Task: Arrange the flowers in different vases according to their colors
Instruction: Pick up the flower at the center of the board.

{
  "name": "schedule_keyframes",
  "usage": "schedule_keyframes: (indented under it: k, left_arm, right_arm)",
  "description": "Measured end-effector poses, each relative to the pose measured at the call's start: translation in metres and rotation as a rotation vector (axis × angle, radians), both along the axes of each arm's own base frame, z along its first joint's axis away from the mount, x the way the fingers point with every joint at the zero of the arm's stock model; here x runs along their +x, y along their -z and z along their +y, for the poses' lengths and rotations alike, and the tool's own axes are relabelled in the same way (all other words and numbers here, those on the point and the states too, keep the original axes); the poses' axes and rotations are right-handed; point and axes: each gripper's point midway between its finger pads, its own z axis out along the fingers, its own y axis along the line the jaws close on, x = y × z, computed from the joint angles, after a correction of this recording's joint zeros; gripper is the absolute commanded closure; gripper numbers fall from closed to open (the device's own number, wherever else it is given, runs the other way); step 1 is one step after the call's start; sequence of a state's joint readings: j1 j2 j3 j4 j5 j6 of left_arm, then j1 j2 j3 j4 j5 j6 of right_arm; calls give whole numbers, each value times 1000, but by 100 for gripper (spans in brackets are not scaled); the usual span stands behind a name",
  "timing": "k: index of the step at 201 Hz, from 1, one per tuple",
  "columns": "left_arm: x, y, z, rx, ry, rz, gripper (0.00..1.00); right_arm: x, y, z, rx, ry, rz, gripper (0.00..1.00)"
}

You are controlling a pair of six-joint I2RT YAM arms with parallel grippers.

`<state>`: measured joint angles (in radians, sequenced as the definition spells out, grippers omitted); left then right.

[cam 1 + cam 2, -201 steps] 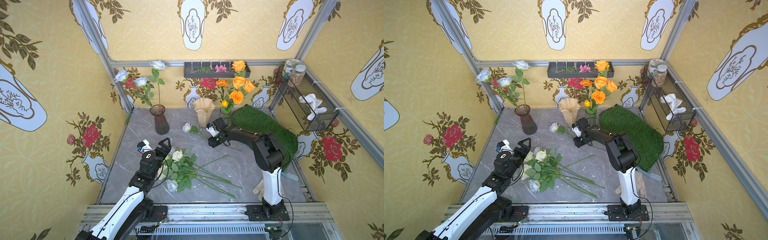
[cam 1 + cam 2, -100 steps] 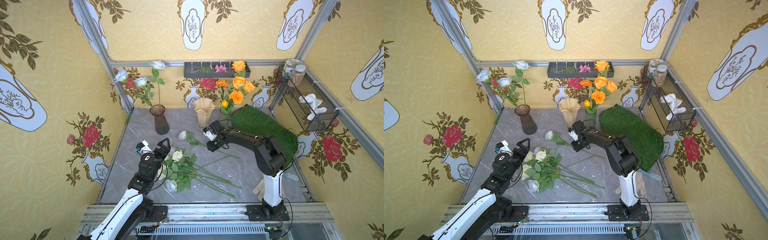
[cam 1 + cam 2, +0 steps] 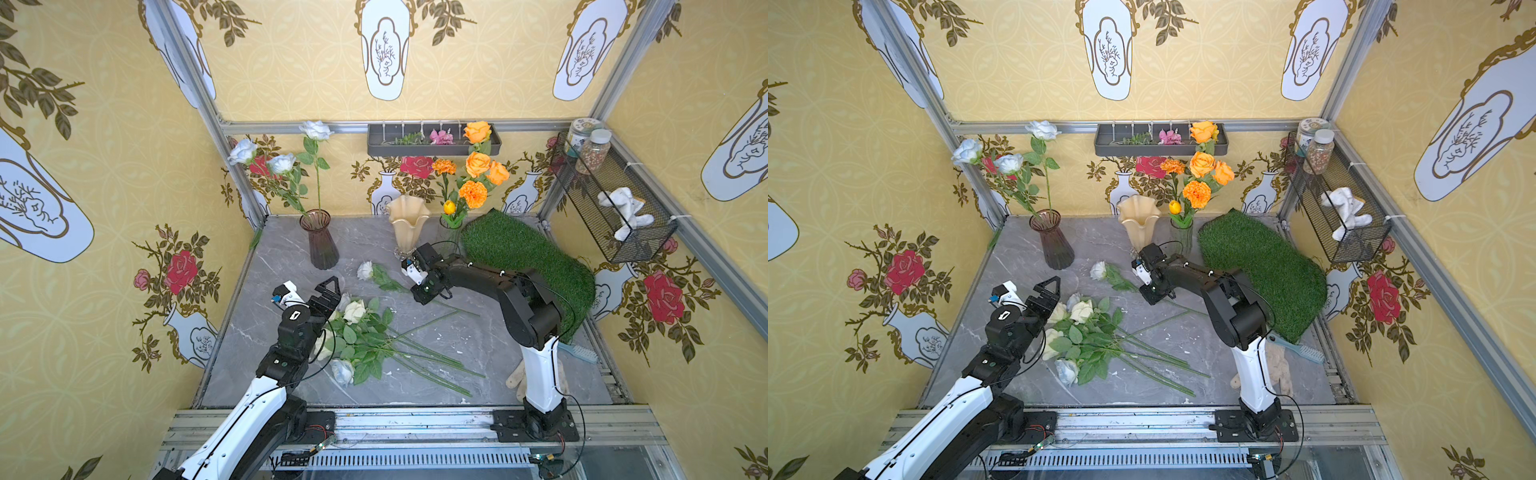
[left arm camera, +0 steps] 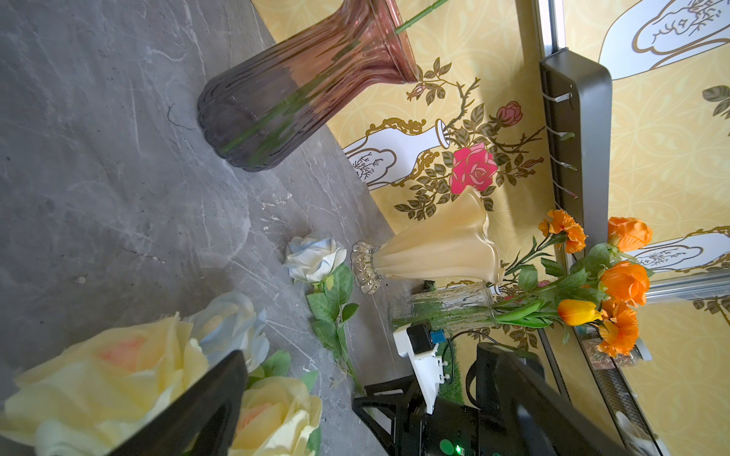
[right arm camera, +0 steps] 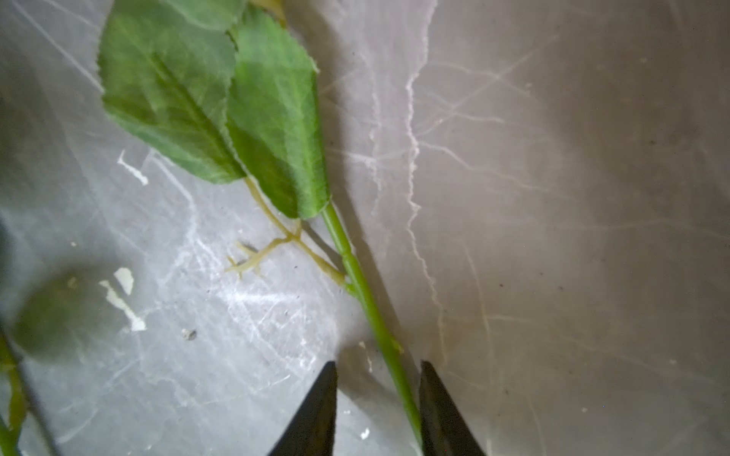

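In both top views the right gripper (image 3: 419, 296) is down on the marble table (image 3: 291, 249) near its middle. It sits over the stem of a lone pale rose (image 3: 365, 270), whose bloom points to 10 o'clock and whose stem tail runs out toward 4. The cream vase (image 3: 407, 228) stands close by at 12 o'clock of that gripper, with the clear vase (image 3: 1181, 239) of orange flowers (image 3: 1200, 166) at 1 o'clock. The purple-brown vase (image 3: 320, 243), holding three pale roses (image 3: 282, 162), is off at 10. The left gripper (image 3: 308, 296) hovers with its jaws spread wide and empty at the heads of the flower pile (image 3: 361, 332), at 9 o'clock.

From the left wrist, the lone bloom shows white tinged with blue, lying almost against the cream vase's clear foot (image 4: 365, 268).

From the right wrist, the fingers (image 5: 316, 410) straddle the stem (image 5: 367, 300) with a gap, nothing pinched yet. The stem lies against one finger, not centred.

My worry is that so thin a stem, caught off-centre, may roll out or twist in the grip and let the heavy head droop. A careless lift could sweep the bloom or tail into the cream vase and tip it. The rose looks to belong with the pale roses, so the carry would pass close to the left arm.
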<state>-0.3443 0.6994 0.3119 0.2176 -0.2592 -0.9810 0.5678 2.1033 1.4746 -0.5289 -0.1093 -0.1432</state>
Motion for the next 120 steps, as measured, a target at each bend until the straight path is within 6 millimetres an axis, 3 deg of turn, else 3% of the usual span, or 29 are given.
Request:
schedule_keyframes:
  k: [46,73,93,120]
  left_arm:
    - [0,0,0,-1,-1,-2,0]
    - [0,0,0,-1,-1,-2,0]
    - [0,0,1,-2,-2,-4,0]
    - [0,-1,0,-3,2,-5,0]
  right_arm:
    - [13,-1,10,0,-19,-21,100]
    - [14,-9,7,-37,-39,-54,100]
    - [15,-28,7,-75,-64,-112,100]
    - [19,-63,21,-73,-118,-215,100]
